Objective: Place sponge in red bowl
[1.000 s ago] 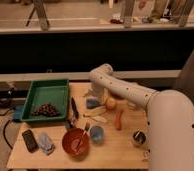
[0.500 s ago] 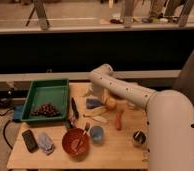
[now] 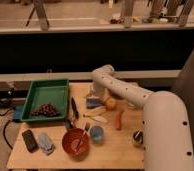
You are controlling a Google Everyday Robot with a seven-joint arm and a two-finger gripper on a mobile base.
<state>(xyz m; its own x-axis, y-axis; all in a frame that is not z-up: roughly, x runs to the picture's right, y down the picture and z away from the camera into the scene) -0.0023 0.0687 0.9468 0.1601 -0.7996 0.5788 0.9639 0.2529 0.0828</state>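
The gripper (image 3: 96, 94) is hanging with its fingers spread wide, gripping nothing. The sponge (image 3: 94, 103) is lying just beneath it, possibly touching the fingertips. The red bowl (image 3: 68, 145) is sitting well apart from the gripper, nearer the camera and slightly left.

jaws over sponge (image 3: 94, 103), red bowl (image 3: 66, 143) in front

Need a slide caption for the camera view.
Gripper at the sponge mid-table; red bowl sits nearer the front edge, beside a blue cup.
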